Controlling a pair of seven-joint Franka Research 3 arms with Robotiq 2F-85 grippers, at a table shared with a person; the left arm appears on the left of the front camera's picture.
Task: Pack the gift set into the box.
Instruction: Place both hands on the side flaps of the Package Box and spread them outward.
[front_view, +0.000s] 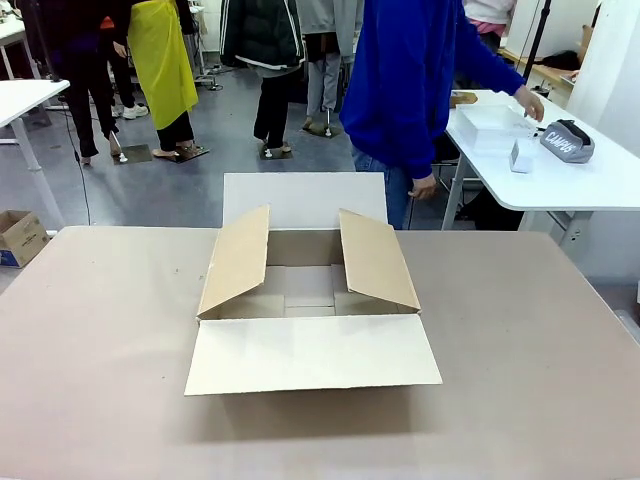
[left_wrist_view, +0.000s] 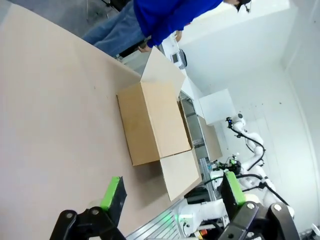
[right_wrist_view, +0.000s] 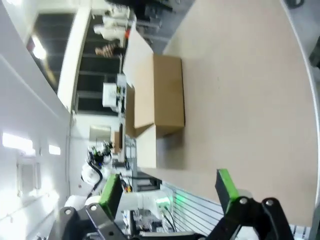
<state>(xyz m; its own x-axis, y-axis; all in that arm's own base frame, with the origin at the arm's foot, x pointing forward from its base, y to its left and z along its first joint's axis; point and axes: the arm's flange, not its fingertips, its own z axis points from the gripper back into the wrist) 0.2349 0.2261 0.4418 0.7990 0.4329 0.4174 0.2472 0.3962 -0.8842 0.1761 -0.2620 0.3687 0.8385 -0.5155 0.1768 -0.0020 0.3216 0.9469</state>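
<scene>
On the table (front_view: 100, 350): the box (front_view: 310, 290) sat at the middle with its opening up, all four flaps unfolded and its floor bare.
Gift set: a pale flat package (front_view: 490, 122) on the white side table (front_view: 580, 185), beyond the far right corner, looked to be it, though it was too small to be sure; it lay well apart from the box.
Person: stood at the far side, turned toward the side table, with one hand (front_view: 530, 103) reaching just beside that package.
Left gripper (left_wrist_view: 172, 192): fingers spread wide with nothing between them, raised above the table and well apart from the box (left_wrist_view: 155, 122).
Right gripper (right_wrist_view: 167, 187): likewise spread wide and empty, with the box (right_wrist_view: 160, 97) well ahead of it.
Progress: judged to be at the very start, with nothing packed. The package had yet to be brought over and lowered in.
Edges: the two side flaps leaned inward over the opening and narrowed it, so a wide package would likely catch on them. The near flap lay flat toward the robot, and the far flap stood up at the back.
Open room: broad table top lay on both sides of the box, giving ample room for either arm.
</scene>
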